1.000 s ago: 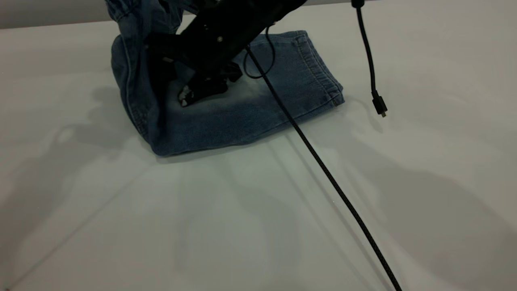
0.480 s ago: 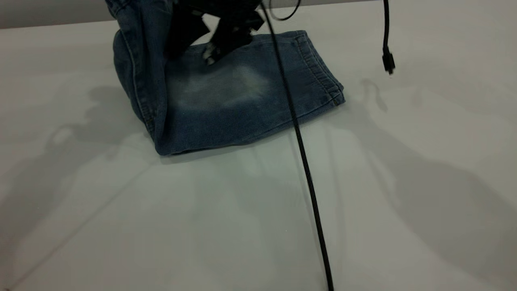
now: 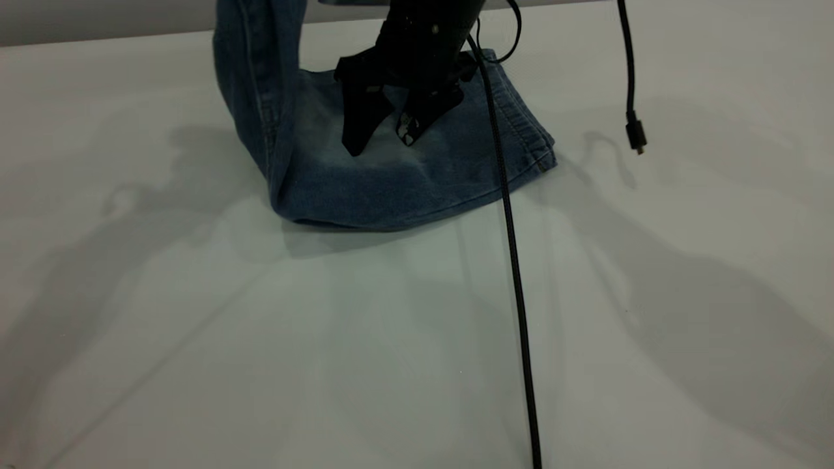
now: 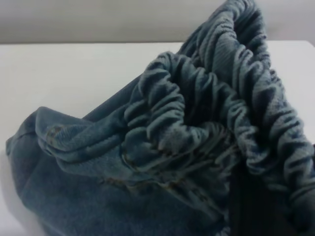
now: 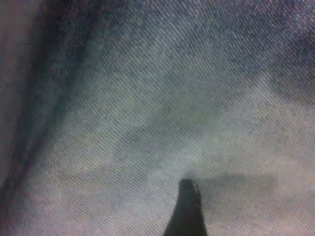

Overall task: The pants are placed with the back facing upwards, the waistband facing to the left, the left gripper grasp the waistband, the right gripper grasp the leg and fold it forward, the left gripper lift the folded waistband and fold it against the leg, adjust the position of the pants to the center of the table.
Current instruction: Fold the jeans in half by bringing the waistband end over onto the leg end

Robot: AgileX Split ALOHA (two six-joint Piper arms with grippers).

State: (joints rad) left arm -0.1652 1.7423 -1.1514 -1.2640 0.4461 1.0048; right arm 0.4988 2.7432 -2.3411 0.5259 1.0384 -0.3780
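The blue denim pants [image 3: 404, 176] lie folded on the white table [image 3: 326, 339]. Their left part rises steeply out of the top of the exterior view. The ruched waistband [image 4: 197, 123] fills the left wrist view, bunched up against a dark finger [image 4: 246, 204] of my left gripper, which is shut on it. My right gripper [image 3: 383, 138] hovers just above the pale faded oval of the leg [image 3: 456, 163], open and holding nothing. One of its fingertips [image 5: 187, 206] shows close over the denim. The stitched hem [image 3: 521, 124] lies at the right.
A black braided cable [image 3: 515, 293] runs from the right arm down across the pants and the table's front. A second cable with a plug [image 3: 635, 133] dangles to the right of the pants. Bare tabletop lies in front and to both sides.
The lifted part of the pants has swung right and the fold edge on the table has slid right. The right gripper rose off the leg, moved right and came down again, open.
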